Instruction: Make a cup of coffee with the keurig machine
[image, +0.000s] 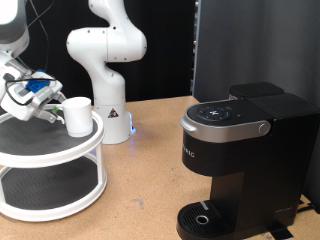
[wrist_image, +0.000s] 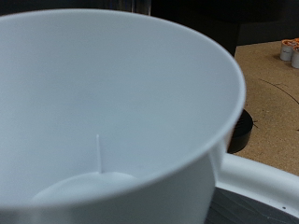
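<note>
The cup (image: 78, 115) is a small white mug standing on the top tier of a white round two-tier stand (image: 50, 150) at the exterior view's left. My gripper (image: 52, 108) is right beside the cup's left side, at rim height. In the wrist view the cup's white inside (wrist_image: 112, 103) fills almost the whole picture and no fingers show. The keurig machine (image: 240, 150) is large and black with a silver-grey lid handle; it stands at the exterior view's right, its lid down and its round drip tray (image: 205, 218) bare.
The white robot arm base (image: 105, 60) stands behind the stand, on the wooden table (image: 150, 190). A black panel is behind the machine. The wrist view shows the stand's white rim (wrist_image: 262, 182) and small pods (wrist_image: 291, 51) far off on the table.
</note>
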